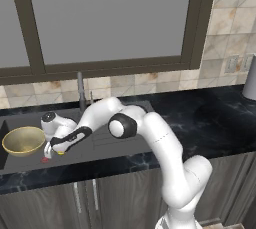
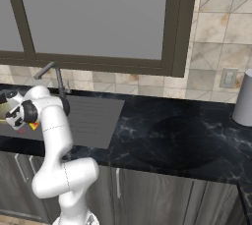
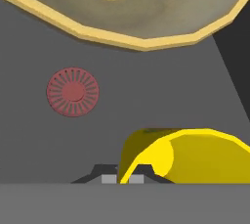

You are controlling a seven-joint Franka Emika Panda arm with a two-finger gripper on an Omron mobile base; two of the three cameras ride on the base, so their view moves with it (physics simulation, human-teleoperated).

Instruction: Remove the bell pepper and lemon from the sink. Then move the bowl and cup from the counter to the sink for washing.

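Note:
The golden bowl point(image 1: 23, 140) lies in the left part of the dark grey sink point(image 1: 95, 154). Its rim point(image 3: 146, 8) runs across the top of the hand view. My gripper point(image 1: 51, 149) hangs low over the basin floor beside the bowl, shut on the rim of the small yellow cup point(image 3: 195, 157), which stands upright at the fingertips. From the right base, the cup point(image 2: 33, 126) peeks out under the gripper point(image 2: 19, 121). The bell pepper and lemon are out of view.
A reddish drain spot point(image 3: 72, 92) sits on the basin floor between cup and bowl. The thin faucet point(image 1: 80, 90) rises behind the sink. The ribbed drainboard point(image 2: 91, 116) borders the black counter point(image 2: 172, 140). A tall grey cylinder point(image 2: 243, 98) stands far right.

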